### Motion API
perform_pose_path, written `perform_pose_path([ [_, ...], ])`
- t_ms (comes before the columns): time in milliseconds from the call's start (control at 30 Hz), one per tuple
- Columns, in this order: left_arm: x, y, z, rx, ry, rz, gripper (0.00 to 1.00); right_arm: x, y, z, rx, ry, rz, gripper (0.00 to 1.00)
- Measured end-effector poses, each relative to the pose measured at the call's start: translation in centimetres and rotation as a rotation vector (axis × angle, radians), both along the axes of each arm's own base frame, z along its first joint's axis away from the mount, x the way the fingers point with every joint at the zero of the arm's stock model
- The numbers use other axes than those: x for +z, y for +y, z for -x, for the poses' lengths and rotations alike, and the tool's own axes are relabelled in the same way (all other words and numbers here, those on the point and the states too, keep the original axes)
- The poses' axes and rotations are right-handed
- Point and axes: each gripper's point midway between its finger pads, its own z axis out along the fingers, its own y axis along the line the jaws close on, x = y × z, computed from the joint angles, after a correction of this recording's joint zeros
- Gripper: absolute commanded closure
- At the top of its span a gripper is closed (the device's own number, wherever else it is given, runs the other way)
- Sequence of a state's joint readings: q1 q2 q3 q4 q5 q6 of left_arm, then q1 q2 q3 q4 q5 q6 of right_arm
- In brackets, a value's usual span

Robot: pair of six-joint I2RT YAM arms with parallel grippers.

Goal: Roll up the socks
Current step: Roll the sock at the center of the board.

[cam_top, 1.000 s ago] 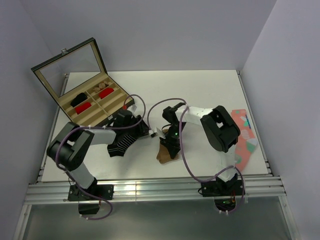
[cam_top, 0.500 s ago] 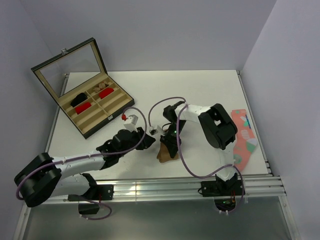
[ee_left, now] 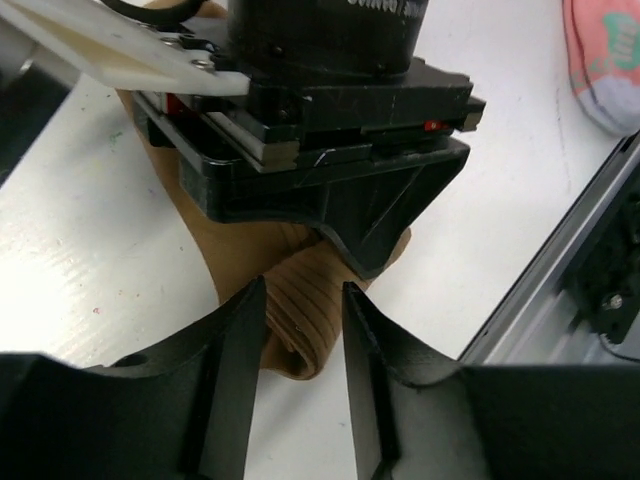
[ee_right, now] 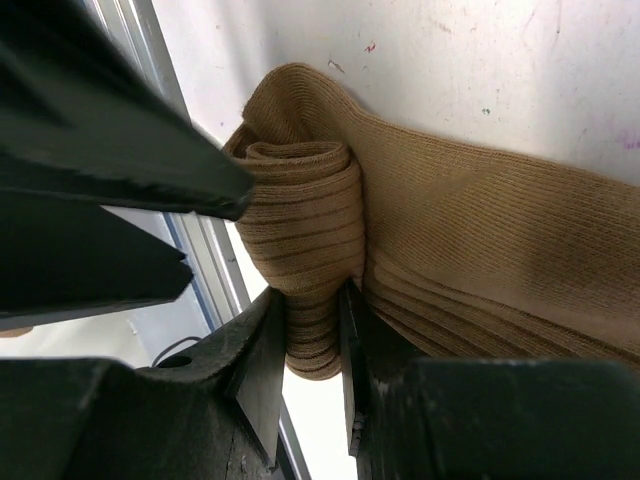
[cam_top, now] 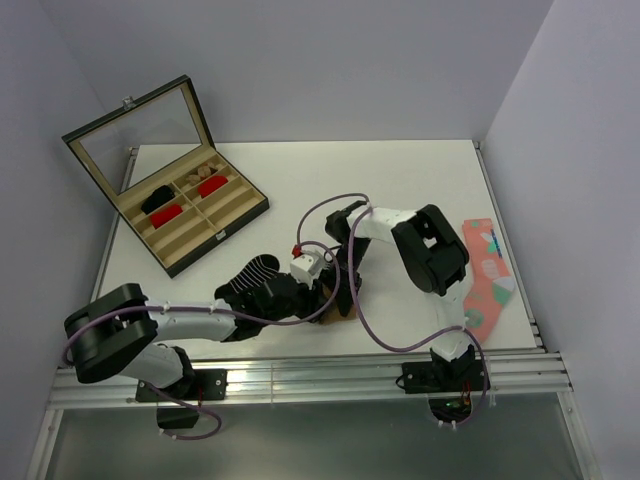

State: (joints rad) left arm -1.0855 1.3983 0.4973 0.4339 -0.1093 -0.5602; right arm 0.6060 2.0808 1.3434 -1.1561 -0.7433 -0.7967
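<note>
The tan-brown sock [cam_top: 338, 314] lies near the table's front edge, its near end rolled into a tight coil [ee_right: 300, 210]. My right gripper [ee_right: 312, 300] is shut on that coil, a jaw pressed to each side. My left gripper [ee_left: 303, 290] reaches in from the left, low over the table. It is just short of the same rolled end [ee_left: 295, 330], and its part-open fingers are not yet around the fabric. The right arm's black wrist block [ee_left: 330, 150] hangs just above. In the top view, the black sock with thin white stripes [cam_top: 250, 272] lies flat to the left, beside the left forearm.
An open compartment box [cam_top: 170, 205] with red and black bundles stands at the back left. A coral-pink patterned sock [cam_top: 490, 272] lies at the right edge. The aluminium rail [cam_top: 300, 380] runs along the front, close to the roll.
The left arm has unfolded from beside the black striped sock and swung right, low over the table, towards the tan sock's rolled end. The right gripper has kept its hold.
</note>
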Motion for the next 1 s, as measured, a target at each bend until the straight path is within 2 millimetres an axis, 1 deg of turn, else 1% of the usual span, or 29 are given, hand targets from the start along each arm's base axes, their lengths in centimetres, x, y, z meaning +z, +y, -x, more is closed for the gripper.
perform_pose_path([
  [67, -0.3, -0.1, 0.0, -0.016, -0.012, -0.012, 0.54, 0.0, 0.0, 0.0, -0.002, 0.005, 0.001, 0.84],
  [200, -0.1, -0.7, 0.0, -0.045, -0.04, -0.001, 0.5, -0.1, 0.0, 0.0, -0.008, 0.027, 0.007, 0.85],
  [300, -0.2, -1.3, 0.0, -0.073, -0.054, 0.013, 0.5, -0.1, 0.0, 0.0, -0.009, 0.034, 0.009, 0.85],
  [467, -1.3, -2.1, 0.6, -0.136, -0.031, 0.023, 0.52, -0.1, 0.0, 0.1, -0.013, 0.041, 0.009, 0.84],
  [567, -1.6, -2.4, 0.7, -0.161, -0.024, 0.035, 0.52, -0.1, 0.0, 0.1, -0.015, 0.043, 0.009, 0.84],
  [833, -1.6, -2.2, 0.2, -0.181, -0.031, 0.068, 0.51, -0.1, 0.0, 0.2, -0.017, 0.061, 0.017, 0.84],
  [1000, -2.4, -2.0, 0.6, -0.204, -0.015, 0.07, 0.52, -0.1, -0.1, 0.3, -0.018, 0.076, 0.024, 0.84],
])
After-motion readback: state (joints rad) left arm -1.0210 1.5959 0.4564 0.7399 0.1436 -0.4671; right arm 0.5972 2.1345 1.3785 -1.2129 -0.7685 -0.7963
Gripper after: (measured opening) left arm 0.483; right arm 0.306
